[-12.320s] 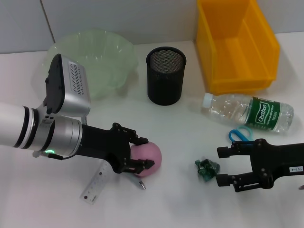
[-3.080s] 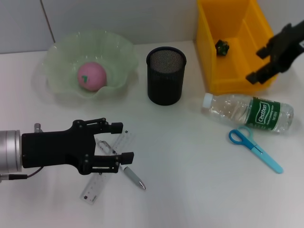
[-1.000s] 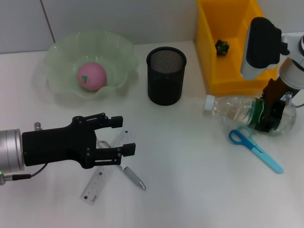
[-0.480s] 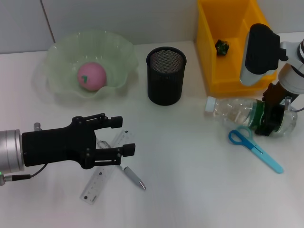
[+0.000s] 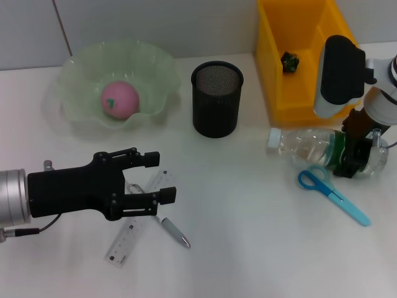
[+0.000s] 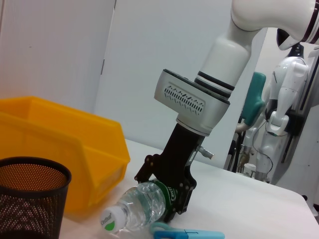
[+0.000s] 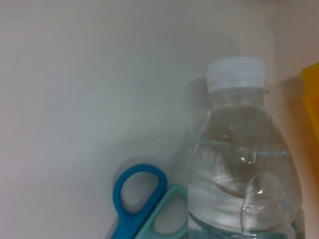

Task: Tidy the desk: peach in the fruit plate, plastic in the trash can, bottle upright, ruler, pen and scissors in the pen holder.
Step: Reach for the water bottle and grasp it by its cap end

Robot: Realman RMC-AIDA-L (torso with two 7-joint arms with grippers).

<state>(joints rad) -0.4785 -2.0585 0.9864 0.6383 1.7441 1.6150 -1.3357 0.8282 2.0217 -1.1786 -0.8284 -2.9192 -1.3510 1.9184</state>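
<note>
Gripping the bottle [image 5: 310,144] at its green label, right hand [image 5: 353,155] clamped around the clear body lying on its side on the counter [image 5: 248,211], white cap pointing toward the pen holder [image 5: 216,98]. Seen from the left wrist: black fingers [image 6: 174,196] straddling the label, cap tipped low beside the trash can [image 6: 60,144]. Shown from the right wrist: ribbed clear shoulder, white cap and blue scissors [image 7: 139,199] loops just beside the bottle, blades cut off. Partly masked in the head view by the wrist housing: label and base. Resting in the trash can [image 5: 304,56], a dark green plastic scrap [image 5: 289,60]. Hovering with fingers spread over the ruler [image 5: 139,223] and pen [image 5: 173,233], left hand [image 5: 152,177]. Sitting in the fruit plate [image 5: 80,68], the pink peach [image 5: 120,99].
</note>
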